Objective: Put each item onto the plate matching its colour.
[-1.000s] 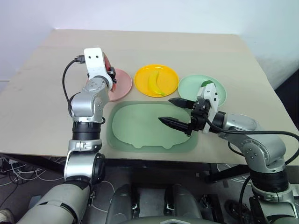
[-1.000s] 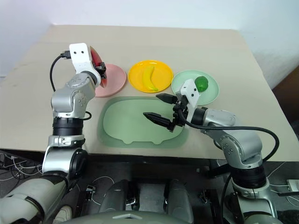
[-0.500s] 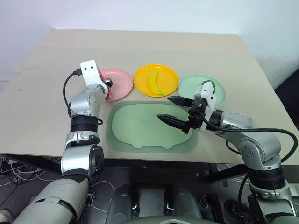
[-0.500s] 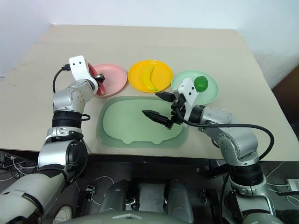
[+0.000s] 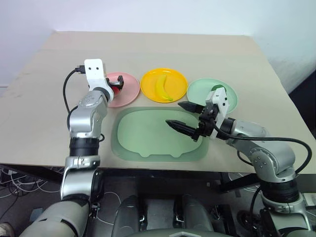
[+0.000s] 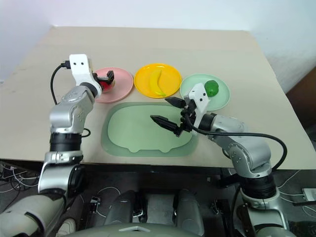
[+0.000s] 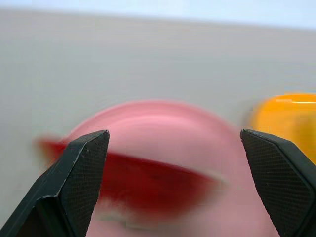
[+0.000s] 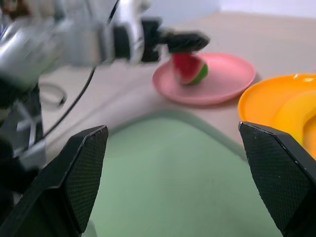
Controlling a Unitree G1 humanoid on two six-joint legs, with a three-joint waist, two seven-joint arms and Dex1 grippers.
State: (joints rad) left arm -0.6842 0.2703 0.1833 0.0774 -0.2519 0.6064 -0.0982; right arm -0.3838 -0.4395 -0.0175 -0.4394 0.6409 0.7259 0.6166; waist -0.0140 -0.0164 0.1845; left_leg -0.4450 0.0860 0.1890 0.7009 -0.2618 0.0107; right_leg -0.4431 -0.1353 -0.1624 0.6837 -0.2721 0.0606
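Note:
The red watermelon wedge (image 8: 189,67) lies on the pink plate (image 5: 129,91). My left gripper (image 7: 174,136) hovers open just on the near side of it, jaws wide apart and touching nothing. The banana (image 5: 162,88) rests on the yellow plate (image 5: 177,79). A small round green fruit (image 6: 211,88) sits on the mint green plate (image 6: 222,98). My right gripper (image 5: 173,114) is open and empty over the right part of the large pale green tray (image 5: 143,136), pointing left.
The three plates stand in a row behind the tray on a tan table (image 5: 44,113). A black cable (image 5: 66,91) loops from the left wrist. The table's front edge runs just below the tray.
My left gripper came down with the watermelon wedge, opened and let it go onto the pink plate, then drew back a little. The right arm has stayed put.

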